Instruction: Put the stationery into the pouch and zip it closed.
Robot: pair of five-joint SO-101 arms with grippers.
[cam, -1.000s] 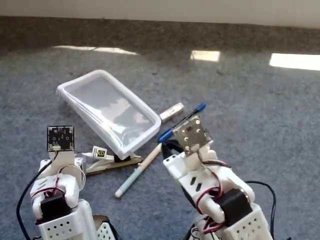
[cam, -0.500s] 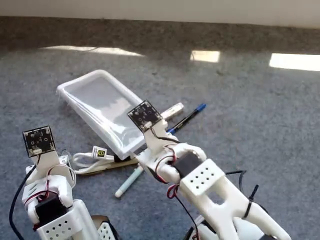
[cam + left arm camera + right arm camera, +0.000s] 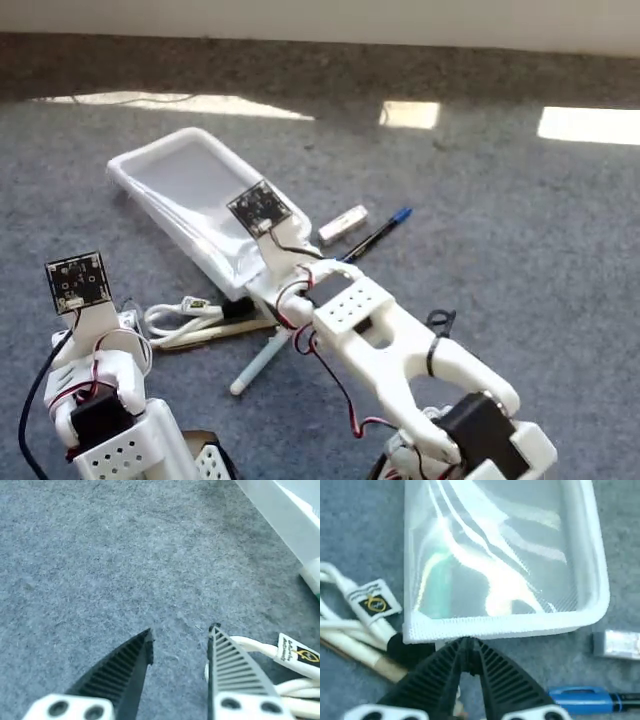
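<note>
The clear white pouch [image 3: 185,195] lies flat on the grey carpet, and something green shows through its wall [image 3: 437,587]. My right gripper [image 3: 468,652] is shut, its tips right against the pouch's near rim [image 3: 520,624]. In the high view that arm [image 3: 340,310] stretches over the pens. A blue pen [image 3: 378,234] and a small white eraser [image 3: 343,222] lie to the right of the pouch. A teal-white pen [image 3: 262,362] and a wooden pencil [image 3: 215,334] lie in front of it. My left gripper [image 3: 180,637] hangs open over bare carpet beside the white cable [image 3: 295,655].
A coiled white cable [image 3: 180,318] with a tag [image 3: 374,602] lies between the left arm [image 3: 95,370] and the pouch. Carpet is open to the right and beyond the pouch. A pale wall edge runs along the back.
The right arm swung left and stretched out over the pens to the pouch's near end. The pouch shifted slightly away and left. The left arm drew back a little, then stayed.
</note>
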